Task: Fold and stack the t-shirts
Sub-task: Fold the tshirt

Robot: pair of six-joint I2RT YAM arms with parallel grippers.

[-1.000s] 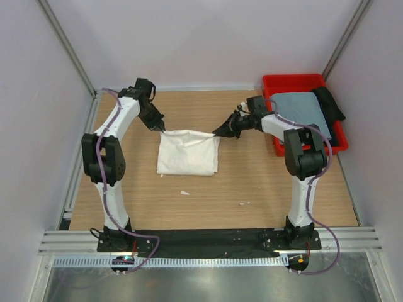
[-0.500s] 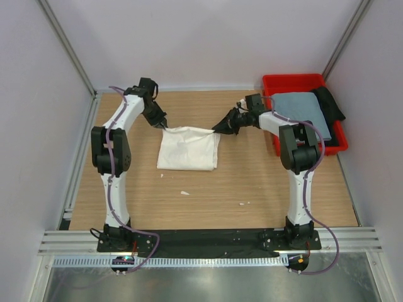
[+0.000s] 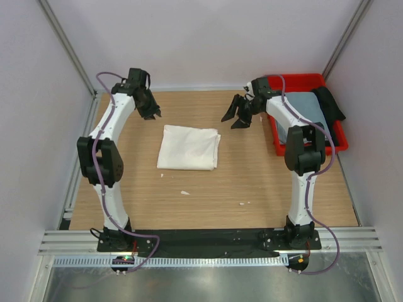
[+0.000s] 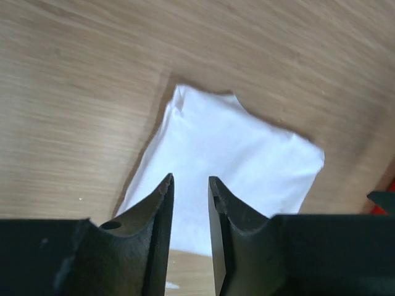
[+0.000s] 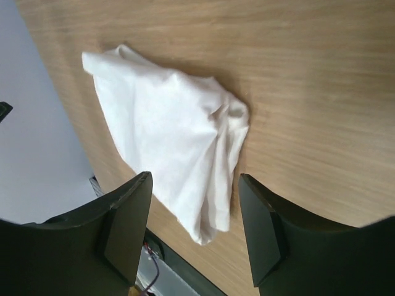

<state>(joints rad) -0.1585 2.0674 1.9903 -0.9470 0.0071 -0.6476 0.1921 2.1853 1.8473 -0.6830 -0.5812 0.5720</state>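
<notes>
A white t-shirt (image 3: 189, 148) lies folded into a rough square on the wooden table, with no print showing. From the left wrist the white t-shirt (image 4: 228, 148) lies flat; from the right wrist the white t-shirt (image 5: 166, 135) shows bunched folds along one edge. My left gripper (image 3: 152, 115) hovers off its far left corner, open, nothing between the fingers. My right gripper (image 3: 233, 121) hangs off its far right corner, open wide and empty. A grey-blue t-shirt (image 3: 305, 108) lies folded in the red bin (image 3: 296, 80).
The red bin stands at the table's far right, with a black cloth (image 3: 330, 100) draped over its right side. A few small white scraps (image 3: 184, 192) lie on the wood in front of the shirt. Metal frame posts and grey walls enclose the table.
Both grippers have let go of the white shirt's far corners, opened, and drawn back and outward. The shirt's far edge has dropped flat onto the table.
</notes>
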